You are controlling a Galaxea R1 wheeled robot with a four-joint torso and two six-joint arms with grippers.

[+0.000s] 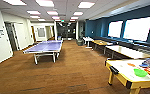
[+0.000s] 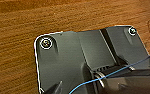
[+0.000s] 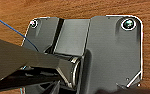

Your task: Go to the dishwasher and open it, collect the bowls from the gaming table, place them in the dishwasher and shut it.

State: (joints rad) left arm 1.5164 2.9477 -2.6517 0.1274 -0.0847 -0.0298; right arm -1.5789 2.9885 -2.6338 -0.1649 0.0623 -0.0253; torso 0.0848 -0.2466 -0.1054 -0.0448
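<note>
Brown carpet (image 1: 73,72) fills the bottom of my head view, and a wood-grain surface lies under both wrist cameras. Lower right of the frame, I see the gaming table (image 1: 121,72), a worktop with a white top and yellow edge trim, cut off by the right border. On it rest the lime green bowl (image 1: 140,72), nearest the lower right corner, the orange bowl (image 1: 131,64) just up and left of it, and something blue (image 1: 143,65) beyond them that I take for the blue bowl, though it is too blurred to be sure. Left of centre, well apart from that worktop, stands a blue table-tennis table (image 1: 44,47). Along the right wall, under bright windows (image 1: 137,28), run more wood-topped tables (image 1: 127,51). From the wrist pictures I cannot tell how either pincer stands.
</note>
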